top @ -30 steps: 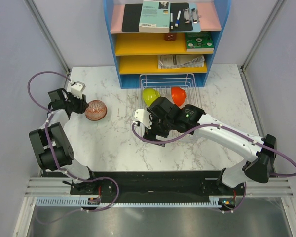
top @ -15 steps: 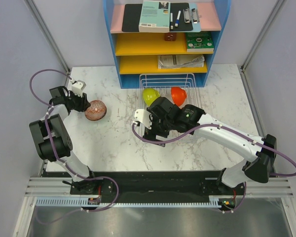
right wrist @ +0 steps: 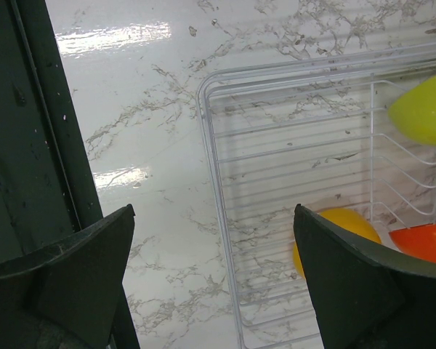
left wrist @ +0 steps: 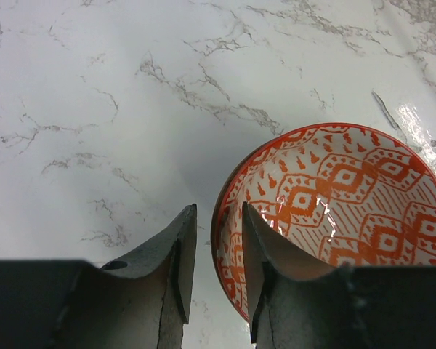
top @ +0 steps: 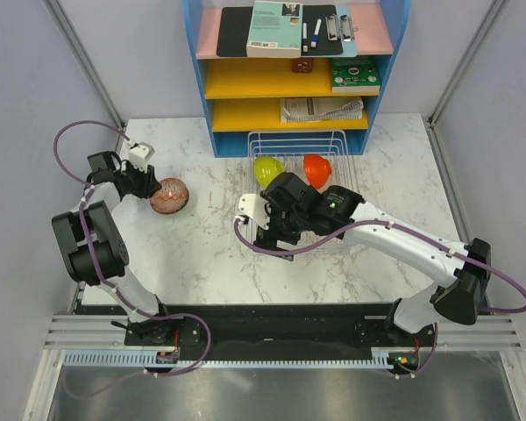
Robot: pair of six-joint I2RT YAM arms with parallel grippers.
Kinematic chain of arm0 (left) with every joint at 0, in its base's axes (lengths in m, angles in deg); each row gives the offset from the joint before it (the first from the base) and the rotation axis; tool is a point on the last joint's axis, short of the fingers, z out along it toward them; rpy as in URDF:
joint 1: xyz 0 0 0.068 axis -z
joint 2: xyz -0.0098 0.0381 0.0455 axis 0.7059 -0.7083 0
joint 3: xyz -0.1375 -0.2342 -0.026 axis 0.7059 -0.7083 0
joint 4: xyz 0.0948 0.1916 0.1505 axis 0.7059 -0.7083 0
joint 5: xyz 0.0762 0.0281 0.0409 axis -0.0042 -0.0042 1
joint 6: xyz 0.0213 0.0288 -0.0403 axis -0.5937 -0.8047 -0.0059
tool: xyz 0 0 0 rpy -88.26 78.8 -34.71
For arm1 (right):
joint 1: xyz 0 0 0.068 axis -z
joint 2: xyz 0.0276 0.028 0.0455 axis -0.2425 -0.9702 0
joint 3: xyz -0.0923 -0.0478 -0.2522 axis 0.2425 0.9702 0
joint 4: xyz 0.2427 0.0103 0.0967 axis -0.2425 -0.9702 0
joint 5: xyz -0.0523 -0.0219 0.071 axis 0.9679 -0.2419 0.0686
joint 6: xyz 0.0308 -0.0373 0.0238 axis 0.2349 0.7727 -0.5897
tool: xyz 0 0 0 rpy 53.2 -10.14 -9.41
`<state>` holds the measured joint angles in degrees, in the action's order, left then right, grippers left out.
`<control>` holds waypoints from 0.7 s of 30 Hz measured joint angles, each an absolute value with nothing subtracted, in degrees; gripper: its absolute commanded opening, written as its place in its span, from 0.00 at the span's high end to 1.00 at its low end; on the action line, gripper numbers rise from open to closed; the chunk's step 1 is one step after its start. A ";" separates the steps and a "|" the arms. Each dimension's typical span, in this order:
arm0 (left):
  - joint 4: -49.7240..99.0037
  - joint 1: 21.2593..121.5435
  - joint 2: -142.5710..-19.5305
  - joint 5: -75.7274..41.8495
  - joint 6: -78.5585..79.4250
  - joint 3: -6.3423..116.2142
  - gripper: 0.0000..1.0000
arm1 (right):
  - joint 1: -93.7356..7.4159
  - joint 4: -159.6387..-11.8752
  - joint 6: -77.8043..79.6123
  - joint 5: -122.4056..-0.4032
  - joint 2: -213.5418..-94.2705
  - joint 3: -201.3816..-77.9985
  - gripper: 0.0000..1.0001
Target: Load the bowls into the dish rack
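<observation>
- Top external view puts the patterned bowl (top: 168, 195) at 10 o'clock on the marble desk (top: 202, 250), well apart from the dish rack (top: 296, 140), which sits at 12 o'clock below the blue-and-yellow shelf unit (top: 294, 74).
- Only this view shows both arms. The left fingers (top: 153, 186) meet the bowl's 9 o'clock side, and the right fingers (top: 272, 239) hang over the rack's 7 o'clock corner.
- The left wrist view adds that the left fingers (left wrist: 219, 207) are narrowly parted and straddle the patterned bowl's (left wrist: 341, 211) rim, one inside and one outside. Whether they pinch it cannot be told.
- The right wrist view shows the right fingers (right wrist: 214, 209) spread fully and holding nothing.
- It also shows a yellow bowl (right wrist: 338, 231) in the rack, which the arm hides from above, alongside the lime-green bowl (right wrist: 424, 109) and the orange-red bowl (right wrist: 421, 243).
- Since a second ago, the left arm has moved only slightly and the patterned bowl has barely shifted. The right arm is unchanged.
</observation>
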<state>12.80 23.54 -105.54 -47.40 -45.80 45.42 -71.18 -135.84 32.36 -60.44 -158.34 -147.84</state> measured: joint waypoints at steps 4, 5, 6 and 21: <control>10.96 23.54 -105.54 -48.69 -47.24 46.18 0.62 | -71.18 -135.84 32.36 -60.44 -158.52 -147.84 0.02; 10.50 23.54 -105.54 -49.01 -47.46 46.40 0.62 | -71.18 -135.84 32.36 -60.44 -158.58 -147.84 0.02; 9.94 23.54 -105.54 -49.41 -47.68 46.77 0.62 | -71.18 -135.84 32.36 -60.44 -158.67 -147.84 0.02; 5.67 25.70 -109.94 -49.80 -51.57 51.12 0.61 | -71.18 -136.32 32.34 -60.46 -159.54 -148.19 0.02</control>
